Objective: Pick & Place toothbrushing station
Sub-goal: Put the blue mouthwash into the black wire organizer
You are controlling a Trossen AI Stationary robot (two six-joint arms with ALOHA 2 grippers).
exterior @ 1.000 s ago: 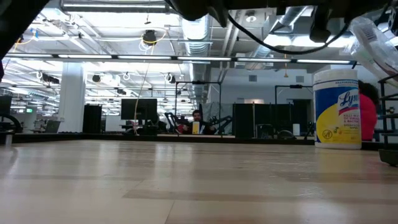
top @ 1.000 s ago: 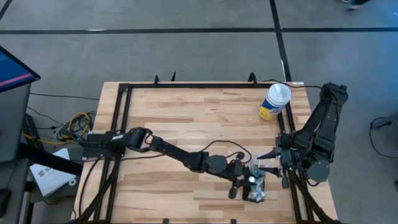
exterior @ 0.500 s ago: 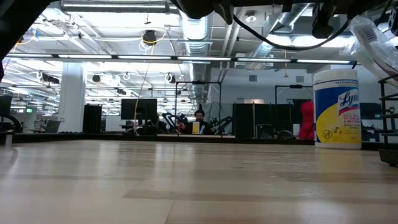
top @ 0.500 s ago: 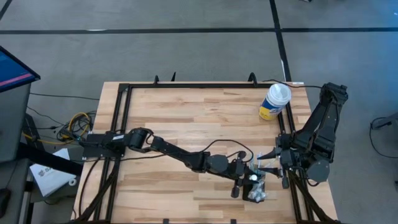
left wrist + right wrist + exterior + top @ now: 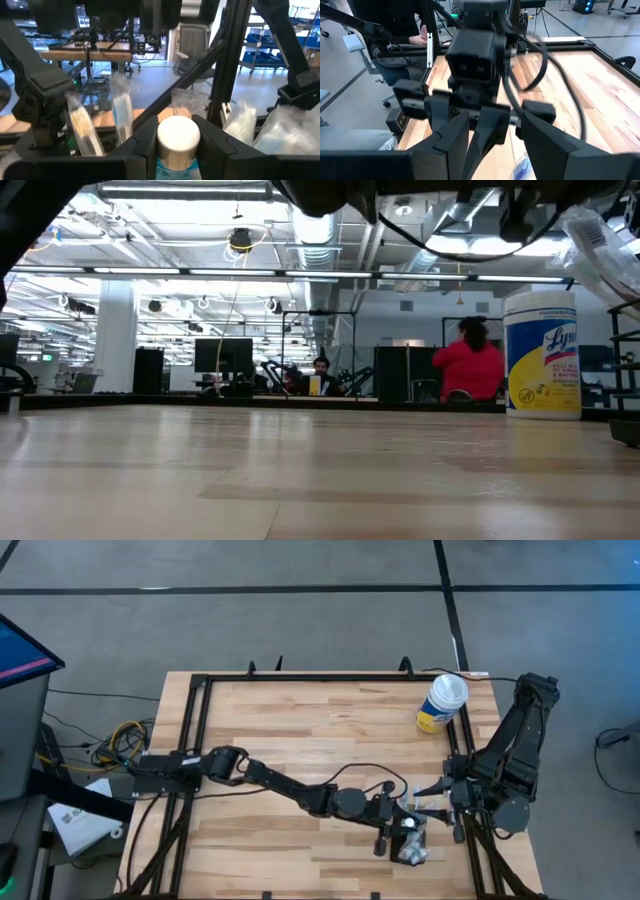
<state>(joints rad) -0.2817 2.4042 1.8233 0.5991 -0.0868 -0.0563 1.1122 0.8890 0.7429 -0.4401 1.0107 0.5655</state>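
Observation:
The toothbrushing station (image 5: 411, 846), a small dark holder, sits near the table's near right edge. It holds a white-capped blue tube (image 5: 178, 134) and plastic-wrapped toothbrushes (image 5: 121, 112). My left gripper (image 5: 395, 830) reaches across from the table's left, its fingers around the tube's cap. My right gripper (image 5: 440, 802) hangs open and empty just right of the station, facing the left gripper. A wrapped item (image 5: 600, 240) shows in the low view. The station rests on the table. My left gripper has the tube's white cap (image 5: 178, 134) between its two fingers (image 5: 145, 145), one on each side of it. The tube stands upright in the station. The station's walls are hidden below the fingers, so whether the fingers also touch them cannot be told.
A white-lidded yellow-and-blue canister (image 5: 441, 703) stands at the far right and also shows in the low view (image 5: 542, 352). Black frame rails (image 5: 195, 740) run along the table's edges. People (image 5: 470, 365) are in the room behind. Bare wood lies at the table's middle and left.
Neither gripper nor the station has visibly moved. A person in red has walked across the room behind the table.

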